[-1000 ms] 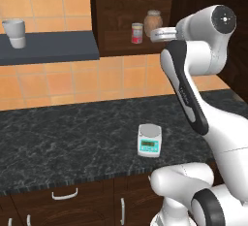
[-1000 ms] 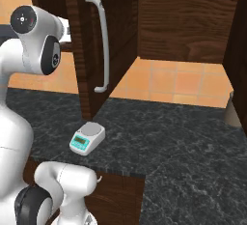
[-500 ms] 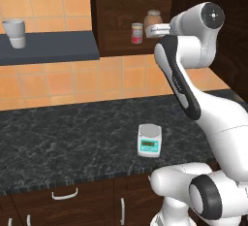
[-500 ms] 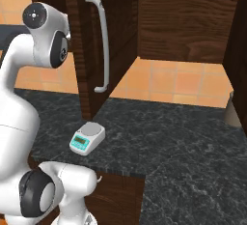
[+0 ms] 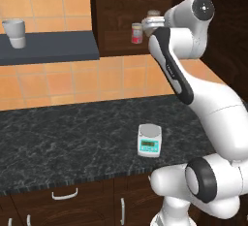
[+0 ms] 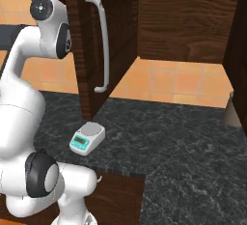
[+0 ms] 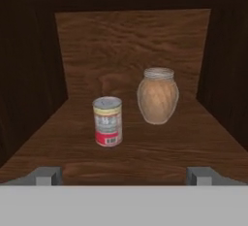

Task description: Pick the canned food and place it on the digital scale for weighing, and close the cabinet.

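Canned food [image 7: 107, 121] stands upright on the wooden shelf of the cabinet [image 7: 131, 40], left of centre in my hand view, with a brown jar [image 7: 158, 95] just beside it to the right and slightly further back, the two apart. From the left base view I see the can [image 5: 137, 33] inside the open cabinet, the gripper [image 5: 151, 23] near it, not touching. My gripper [image 7: 124, 175] has its jaws spread wide with nothing between them. Lower down, the digital scale [image 5: 149, 140] sits bare on the dark counter [image 5: 58, 133]. On the right base view the cabinet door [image 6: 99, 35] hangs open above the scale [image 6: 87, 138]
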